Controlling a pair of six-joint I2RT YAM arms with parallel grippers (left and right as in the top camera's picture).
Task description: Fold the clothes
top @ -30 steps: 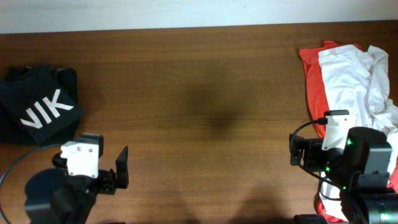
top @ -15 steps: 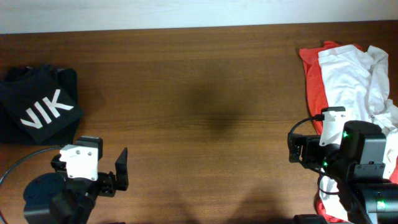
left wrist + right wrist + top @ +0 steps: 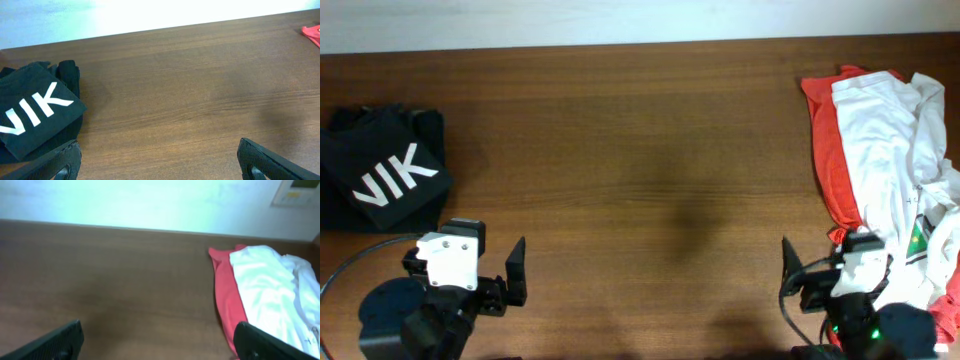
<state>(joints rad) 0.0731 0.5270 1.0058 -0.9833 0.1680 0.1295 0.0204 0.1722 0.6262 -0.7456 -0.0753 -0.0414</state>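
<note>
A folded black T-shirt [image 3: 382,180] with white block letters lies at the far left; it also shows in the left wrist view [image 3: 35,107]. A crumpled white T-shirt [image 3: 885,150] lies on a red T-shirt [image 3: 825,150] at the far right; the right wrist view shows the white one [image 3: 265,292] and the red one [image 3: 226,292]. My left gripper [image 3: 466,278] is open and empty near the front edge, below the black shirt; its jaws [image 3: 160,167] span bare wood. My right gripper [image 3: 850,278] is open and empty at the front right, beside the pile's lower edge; its jaws [image 3: 160,345] hold nothing.
The brown wooden table [image 3: 650,170] runs between the black shirt and the pile. A pale wall borders its far edge [image 3: 125,205]. A corner of red cloth [image 3: 312,31] shows at the right of the left wrist view.
My right arm has drawn back toward the front edge, uncovering more of the white and red pile. My left arm stayed put. The shirts have not moved.
</note>
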